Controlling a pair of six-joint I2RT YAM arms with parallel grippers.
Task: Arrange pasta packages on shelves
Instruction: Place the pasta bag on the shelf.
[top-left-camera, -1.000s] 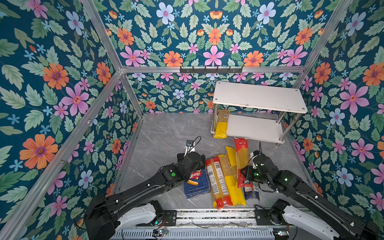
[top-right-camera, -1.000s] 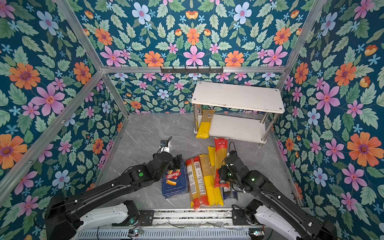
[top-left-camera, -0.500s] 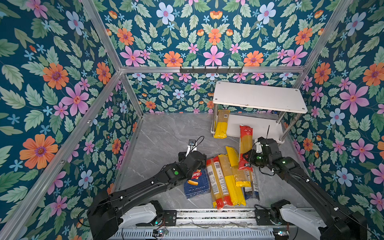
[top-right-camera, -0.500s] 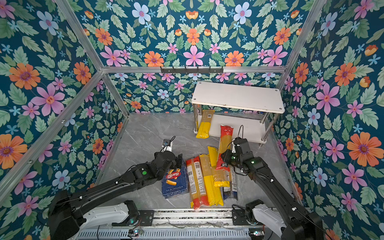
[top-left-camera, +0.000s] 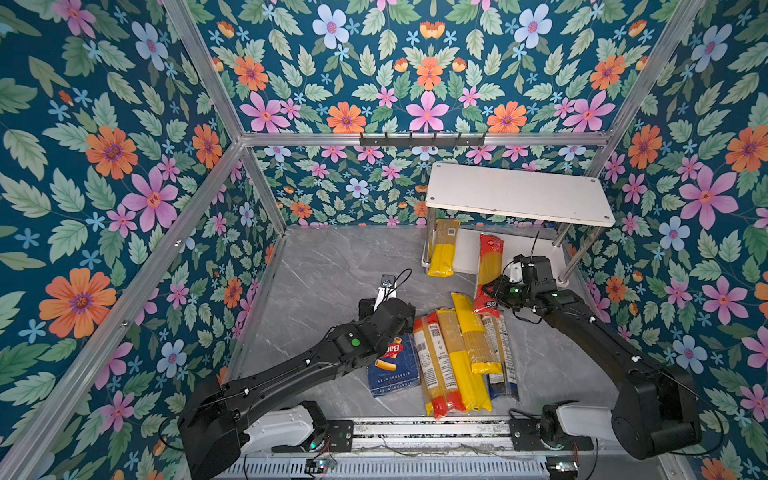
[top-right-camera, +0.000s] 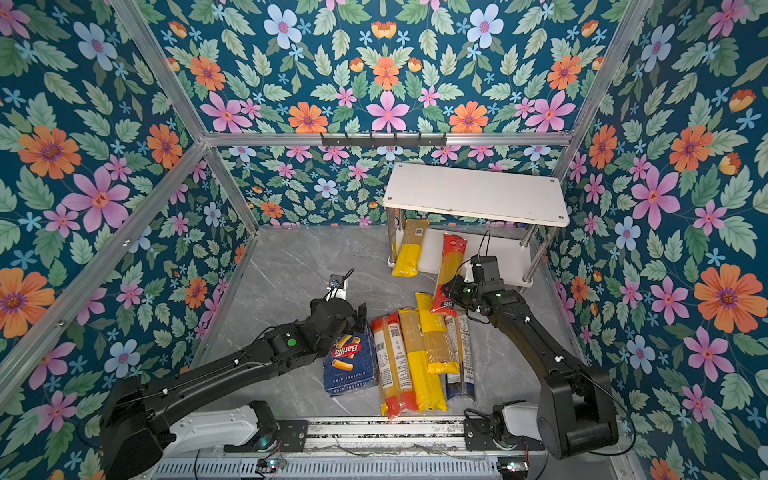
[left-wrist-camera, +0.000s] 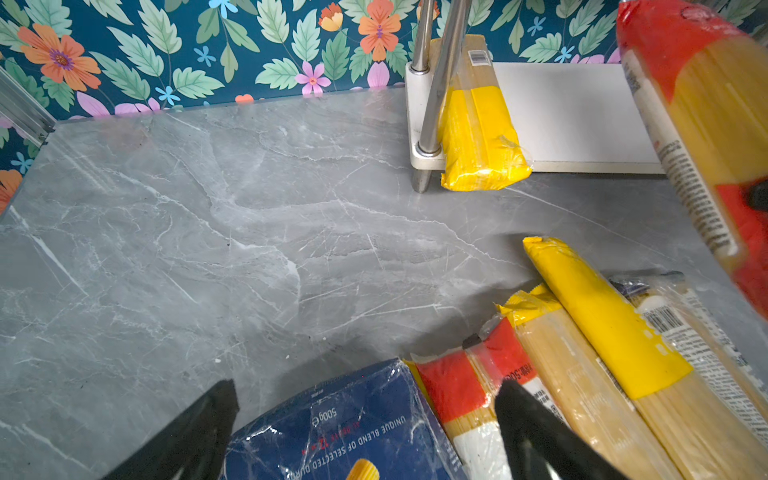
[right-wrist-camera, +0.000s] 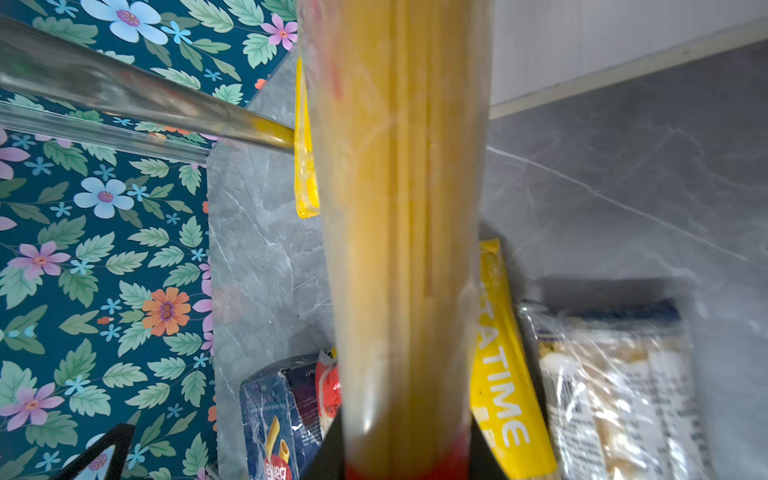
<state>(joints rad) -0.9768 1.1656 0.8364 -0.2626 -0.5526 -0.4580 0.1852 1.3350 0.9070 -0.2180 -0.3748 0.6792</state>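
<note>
- Shelved: one yellow spaghetti bag, on the lower shelf.
- Held: red spaghetti bag, in the right gripper, jaws clamped.
- Remaining: packs on the counter; left gripper jaws wide, empty.

Table: grey marble top, with the rack standing at its far right.
Lower board: one yellow spaghetti bag, near end overhanging the edge.
Marble near my base: blue Barilla pack, red-ended bag, long yellow bag and clear bag, side by side.
On those: a second yellow bag, seemingly lying across them.

Shelves at back right, one bag on lower board, row of packages in front
</note>
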